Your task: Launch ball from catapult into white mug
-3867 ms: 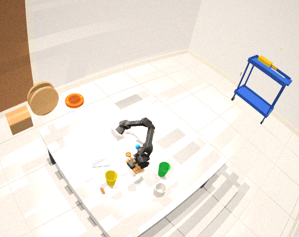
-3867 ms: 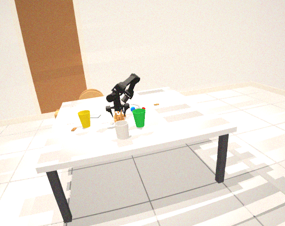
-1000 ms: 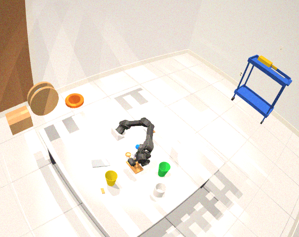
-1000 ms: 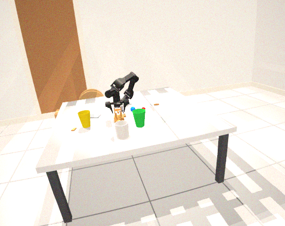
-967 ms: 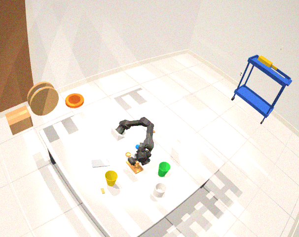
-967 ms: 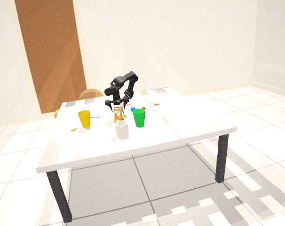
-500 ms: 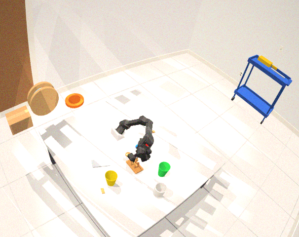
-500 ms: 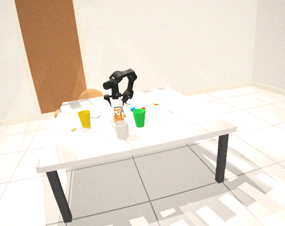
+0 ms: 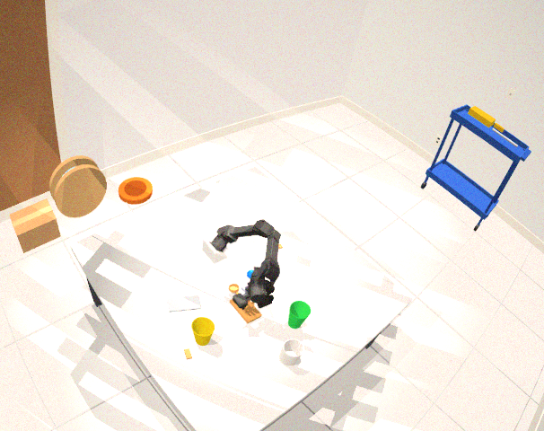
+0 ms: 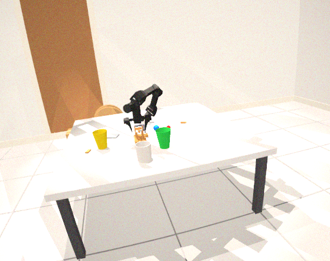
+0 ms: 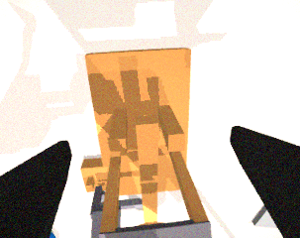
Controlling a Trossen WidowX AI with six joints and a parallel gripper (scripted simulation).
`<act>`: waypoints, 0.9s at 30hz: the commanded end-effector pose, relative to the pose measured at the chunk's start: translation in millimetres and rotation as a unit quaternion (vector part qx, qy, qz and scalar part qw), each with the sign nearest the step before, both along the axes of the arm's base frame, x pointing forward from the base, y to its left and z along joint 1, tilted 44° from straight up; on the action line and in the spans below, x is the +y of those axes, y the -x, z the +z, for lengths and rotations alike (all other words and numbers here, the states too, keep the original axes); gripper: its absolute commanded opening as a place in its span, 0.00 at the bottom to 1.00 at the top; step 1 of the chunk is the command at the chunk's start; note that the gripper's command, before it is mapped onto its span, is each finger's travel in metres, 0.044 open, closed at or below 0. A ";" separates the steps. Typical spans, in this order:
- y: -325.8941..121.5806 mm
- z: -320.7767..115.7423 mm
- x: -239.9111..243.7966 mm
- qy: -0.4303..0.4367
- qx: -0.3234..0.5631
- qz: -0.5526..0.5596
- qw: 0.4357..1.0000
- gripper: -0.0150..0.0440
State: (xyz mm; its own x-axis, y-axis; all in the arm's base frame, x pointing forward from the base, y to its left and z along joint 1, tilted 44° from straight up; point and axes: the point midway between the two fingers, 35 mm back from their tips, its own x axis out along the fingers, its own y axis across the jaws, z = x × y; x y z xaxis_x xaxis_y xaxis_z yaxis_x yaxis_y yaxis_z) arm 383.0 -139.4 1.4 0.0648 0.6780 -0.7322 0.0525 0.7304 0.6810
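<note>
The orange catapult [image 9: 251, 315] [image 10: 140, 138] [image 11: 105, 64] stands on the table, its base toward the white mug's side. Its cup [image 9: 233, 287] shows behind the base; I cannot tell whether it holds a ball. My gripper [image 9: 251, 303] [image 10: 138, 131] [image 11: 151, 140] is wide open, with its fingers on either side of the catapult and gaps between. The white mug [image 9: 292, 356] [image 10: 144, 154] stands upright near the table's front edge. A blue ball [image 9: 249, 274] [image 10: 156, 128] lies behind the catapult, beside the arm. A red ball [image 10: 168, 127] shows partly behind the green cup.
The green cup [image 9: 298, 315] [image 10: 163, 138] and the yellow cup [image 9: 202, 331] [image 10: 101, 139] stand on either side of the catapult. A small orange block [image 9: 188, 354] [image 10: 87, 150] lies near the yellow cup. Another orange piece [image 10: 183, 122] lies farther back. A flat pale plate [image 9: 185, 304] [image 10: 112, 136] lies left.
</note>
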 end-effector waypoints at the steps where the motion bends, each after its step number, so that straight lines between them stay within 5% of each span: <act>1: 0.1 -5.2 7.2 -0.004 0.003 0.000 1.000 1.00; 27: -1.5 -33.5 34.9 -0.005 0.003 0.000 1.000 1.00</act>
State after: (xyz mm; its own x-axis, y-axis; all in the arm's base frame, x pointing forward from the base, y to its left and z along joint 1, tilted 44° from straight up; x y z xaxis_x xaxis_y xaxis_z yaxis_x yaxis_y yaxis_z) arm 385.3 -109.0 -30.0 0.0632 0.6803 -0.7302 0.0524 0.7284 0.6831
